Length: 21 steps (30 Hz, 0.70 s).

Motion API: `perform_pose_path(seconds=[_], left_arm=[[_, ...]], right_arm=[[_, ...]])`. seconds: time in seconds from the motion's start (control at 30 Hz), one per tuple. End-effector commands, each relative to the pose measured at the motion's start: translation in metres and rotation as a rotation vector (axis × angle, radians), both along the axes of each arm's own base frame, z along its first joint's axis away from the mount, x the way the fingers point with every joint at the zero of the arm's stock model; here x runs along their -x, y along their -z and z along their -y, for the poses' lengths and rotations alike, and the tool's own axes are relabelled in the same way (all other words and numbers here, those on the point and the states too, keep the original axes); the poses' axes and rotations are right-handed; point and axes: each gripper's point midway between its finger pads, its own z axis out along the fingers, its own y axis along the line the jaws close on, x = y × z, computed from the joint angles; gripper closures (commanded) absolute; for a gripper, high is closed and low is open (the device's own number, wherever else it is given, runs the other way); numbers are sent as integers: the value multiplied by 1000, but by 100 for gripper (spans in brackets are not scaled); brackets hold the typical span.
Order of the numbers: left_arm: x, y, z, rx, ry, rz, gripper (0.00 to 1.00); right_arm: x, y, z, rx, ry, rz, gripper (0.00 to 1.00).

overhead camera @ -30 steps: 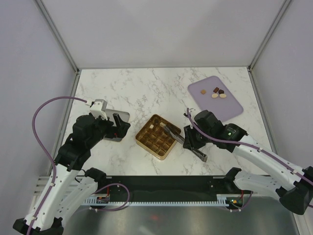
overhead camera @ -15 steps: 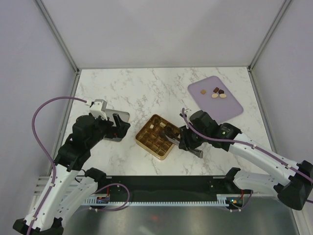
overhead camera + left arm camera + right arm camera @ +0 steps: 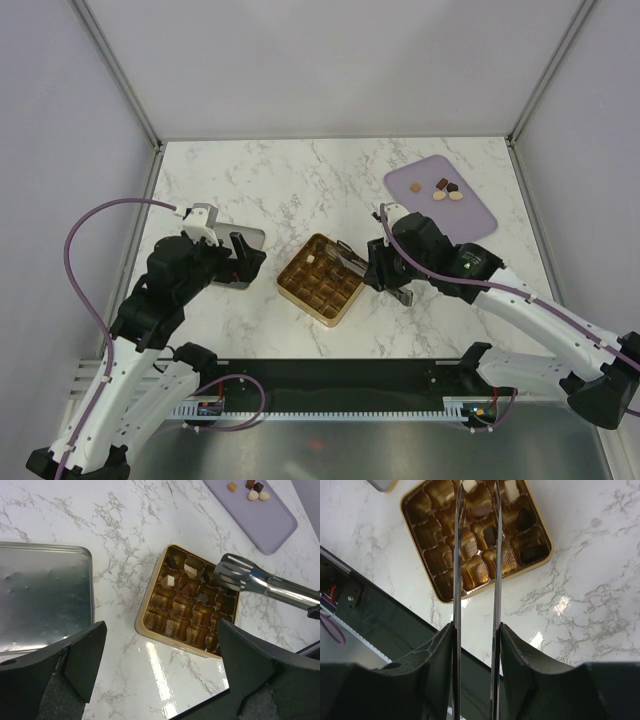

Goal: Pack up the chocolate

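Steel tongs (image 3: 365, 274), clamped in the right jaws with blades parted, hang over the part-filled gold tray (image 3: 327, 321), while loose chocolate (image 3: 446, 190) lies on the purple board (image 3: 472, 221) at two o'clock from their tips, far nearer this arm than the wide-open, empty left jaws.

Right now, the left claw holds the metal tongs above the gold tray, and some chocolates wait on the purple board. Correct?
No: the right claw holds the tongs above the gold tray, as the top external view shows. Some chocolates do wait on the purple board.
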Motion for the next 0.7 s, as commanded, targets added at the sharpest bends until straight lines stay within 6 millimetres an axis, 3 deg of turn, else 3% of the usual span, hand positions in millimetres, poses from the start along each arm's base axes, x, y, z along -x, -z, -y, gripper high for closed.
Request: perform_pose_path(seconds=[0.0,0.13,0.3,0.47,0.67], left_arm=[[1,-1,0,-14,14,18,0],[2,-2,0,-13,15,19,0],[2,-2,0,-13,15,19,0],[2,-2,0,-12,17,20,0],[2,-2,1,-12,20,21,0]], right_arm=[[-18,-46,-3,-64,58,112,53],[-40,-63,9,-20,154,203,54],[-91,-73,46,120,337,298,54],[-144,-52,97,230,515,264,54],[-184,-25,127,251,679,225,53]])
